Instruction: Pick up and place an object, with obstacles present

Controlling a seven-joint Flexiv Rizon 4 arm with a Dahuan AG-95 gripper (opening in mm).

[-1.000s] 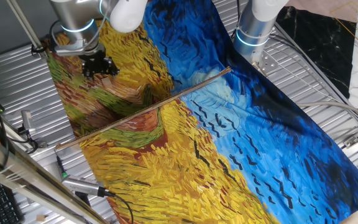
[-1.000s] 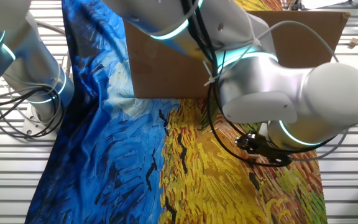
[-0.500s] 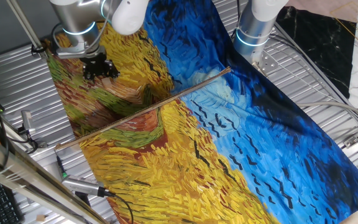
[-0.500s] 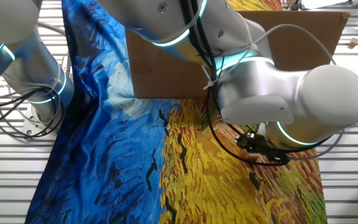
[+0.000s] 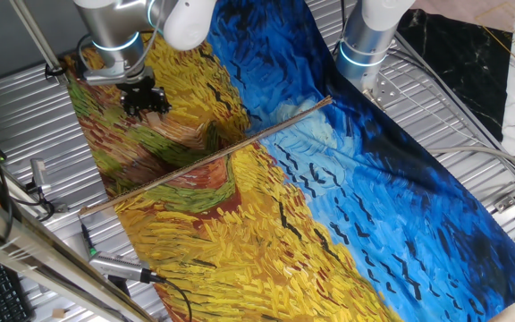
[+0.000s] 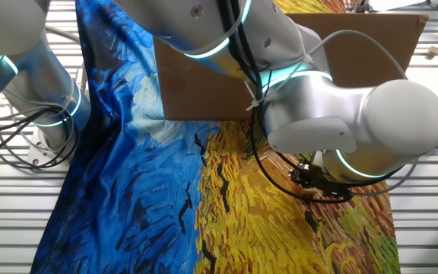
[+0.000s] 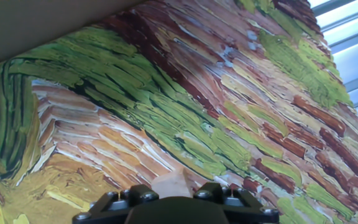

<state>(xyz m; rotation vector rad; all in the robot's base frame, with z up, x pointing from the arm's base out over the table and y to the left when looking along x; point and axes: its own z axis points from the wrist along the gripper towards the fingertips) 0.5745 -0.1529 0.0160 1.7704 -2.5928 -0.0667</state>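
Observation:
The tiny pale tan cube [image 7: 171, 183] sits between my two black fingertips at the bottom edge of the hand view, with the painted cloth [image 7: 185, 106] below it. My gripper [image 5: 145, 101] is shut on the cube and hangs close over the green-brown patch of cloth at the far left. In the other fixed view the gripper [image 6: 319, 180] is mostly hidden under the big white arm, and the cube does not show. The top edge of an upright brown cardboard sheet runs slantwise across the cloth, nearer the camera than the gripper and apart from it.
A second arm's base [image 5: 365, 40] stands at the cloth's far edge. The brown cardboard sheet [image 6: 204, 84] stands behind the arm. Grey metal rods [image 5: 34, 40] and tools [image 5: 119, 266] lie along the left side on the ribbed metal table [image 5: 454, 134].
The gripper has hardly moved over the cloth. The cardboard sheet has not moved.

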